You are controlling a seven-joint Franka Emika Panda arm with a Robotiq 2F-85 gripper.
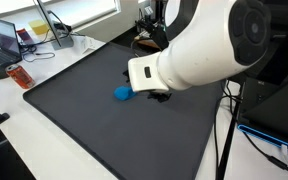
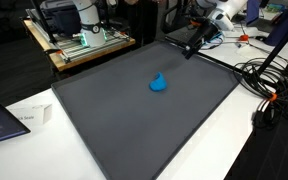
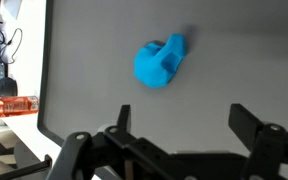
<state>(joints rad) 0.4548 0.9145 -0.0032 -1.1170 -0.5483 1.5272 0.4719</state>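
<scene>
In the wrist view, an orange item is seen at the left edge, off the dark grey mat. The blue plastic object is located on the mat, slightly left of centre and ahead of the gripper. The jaws are spread wide and nothing is held; no contact with the object is made. In an exterior view, the white arm is extended over the mat, with the wrist angled downward toward the object.
</scene>
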